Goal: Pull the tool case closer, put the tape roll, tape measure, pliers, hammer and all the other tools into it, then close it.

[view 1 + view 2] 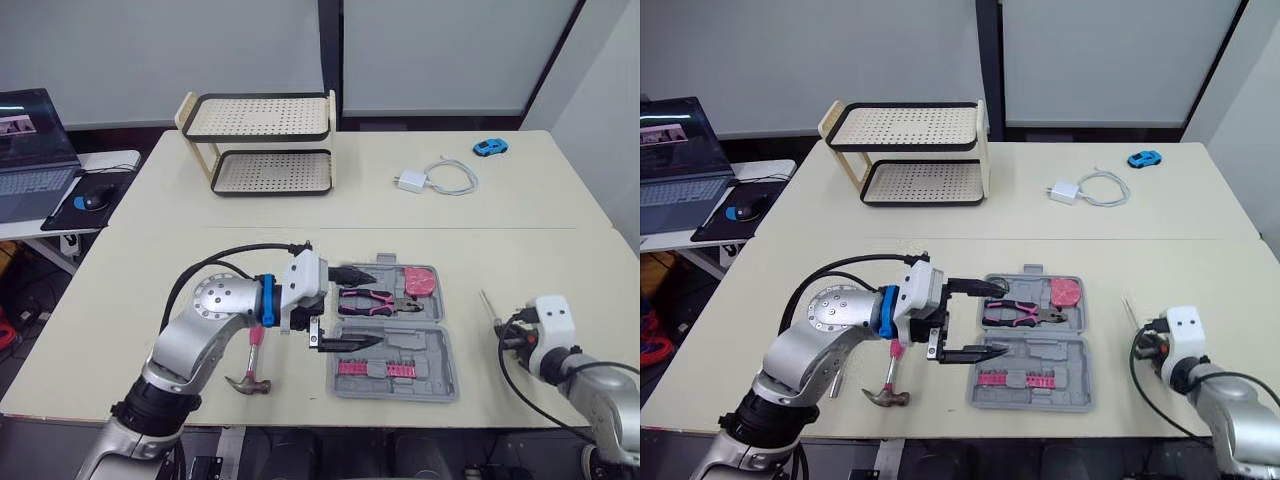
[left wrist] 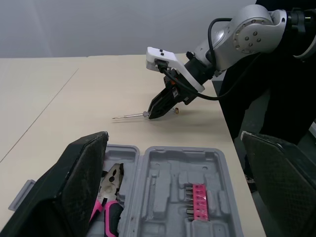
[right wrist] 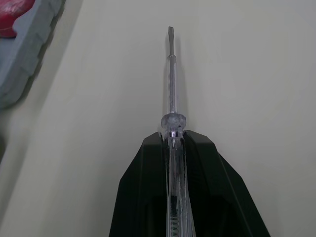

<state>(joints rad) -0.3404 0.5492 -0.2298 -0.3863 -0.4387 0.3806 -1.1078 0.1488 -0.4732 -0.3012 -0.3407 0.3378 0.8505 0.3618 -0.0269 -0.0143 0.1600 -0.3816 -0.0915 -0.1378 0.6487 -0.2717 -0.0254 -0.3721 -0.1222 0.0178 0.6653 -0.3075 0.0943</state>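
Observation:
The grey tool case (image 1: 443,345) lies open on the table, holding pink-handled pliers (image 1: 375,300), a red tape measure (image 1: 420,282) and a strip of pink bits (image 1: 375,368). My left gripper (image 1: 350,309) hovers open over the case's left side, one finger (image 2: 81,182) on each side of the pliers' end, holding nothing. A hammer (image 1: 250,368) with a pink handle lies on the table left of the case, under my left arm. To the right of the case, my right gripper (image 3: 172,140) is shut on a clear-handled screwdriver (image 3: 171,74), low over the table with the shaft pointing away.
A two-tier perforated rack (image 1: 265,145) stands at the back of the table. A white charger with its cable (image 1: 435,178) and a blue toy car (image 1: 490,146) lie at the back right. A laptop (image 1: 30,150) and mouse (image 1: 95,200) sit on a side desk at left.

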